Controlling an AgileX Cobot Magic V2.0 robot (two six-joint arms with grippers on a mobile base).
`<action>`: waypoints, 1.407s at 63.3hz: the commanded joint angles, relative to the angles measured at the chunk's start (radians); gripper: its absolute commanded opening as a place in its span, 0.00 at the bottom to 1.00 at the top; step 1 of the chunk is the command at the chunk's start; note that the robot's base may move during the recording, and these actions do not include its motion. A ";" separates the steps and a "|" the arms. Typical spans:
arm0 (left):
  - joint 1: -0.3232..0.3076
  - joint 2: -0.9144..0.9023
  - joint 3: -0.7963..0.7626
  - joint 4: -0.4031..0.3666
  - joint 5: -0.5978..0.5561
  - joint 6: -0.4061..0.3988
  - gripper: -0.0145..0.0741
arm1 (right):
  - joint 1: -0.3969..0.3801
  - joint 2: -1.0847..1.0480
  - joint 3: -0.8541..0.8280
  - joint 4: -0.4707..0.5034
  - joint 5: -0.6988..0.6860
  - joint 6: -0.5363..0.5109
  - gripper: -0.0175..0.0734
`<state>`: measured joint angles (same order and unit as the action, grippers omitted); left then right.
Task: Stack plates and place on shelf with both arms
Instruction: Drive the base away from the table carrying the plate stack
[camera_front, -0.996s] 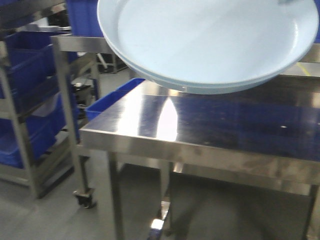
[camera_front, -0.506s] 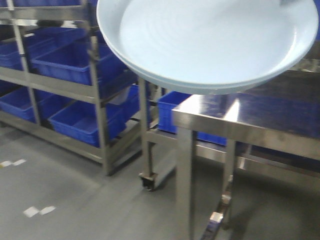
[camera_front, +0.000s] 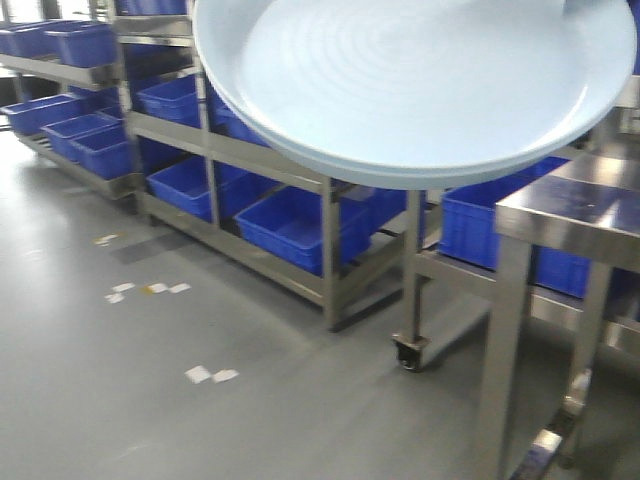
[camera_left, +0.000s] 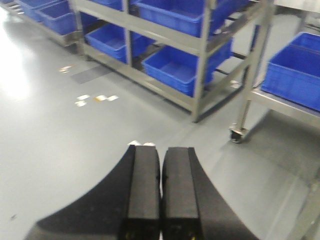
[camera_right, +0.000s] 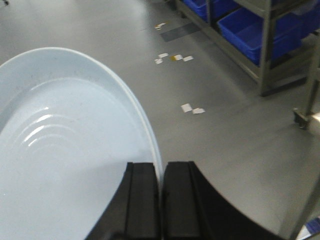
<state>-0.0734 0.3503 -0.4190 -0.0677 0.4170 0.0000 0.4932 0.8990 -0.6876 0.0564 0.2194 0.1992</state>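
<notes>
Steel rack (camera_front: 210, 150) with blue plastic bins (camera_front: 290, 215) stood at 9 o'clock. Plates (camera_front: 420, 90), glossy pale blue, round and faintly ringed, hung at 12 o'clock. Brushed steel table (camera_front: 570, 205) stood at 3 o'clock. Left gripper (camera_left: 161, 152): black fingers (camera_left: 144, 185) pressed together, empty. Right gripper (camera_right: 161, 167): fingers (camera_right: 142, 197) pinched the Plates' rim.

The right tool (camera_right: 161, 169) pinches the rim of the pale plates (camera_right: 65, 165) above a grey floor (camera_right: 225, 135).
</notes>
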 joint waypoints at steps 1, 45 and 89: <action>-0.003 0.007 -0.029 -0.001 -0.088 0.000 0.27 | 0.001 -0.016 -0.034 0.002 -0.107 -0.003 0.25; -0.003 0.007 -0.029 -0.001 -0.088 0.000 0.27 | 0.001 -0.016 -0.034 0.002 -0.107 -0.003 0.25; -0.003 0.007 -0.029 -0.001 -0.088 0.000 0.27 | 0.001 -0.016 -0.034 0.002 -0.107 -0.003 0.25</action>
<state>-0.0734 0.3503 -0.4190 -0.0672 0.4170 0.0000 0.4932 0.8990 -0.6876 0.0564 0.2194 0.1992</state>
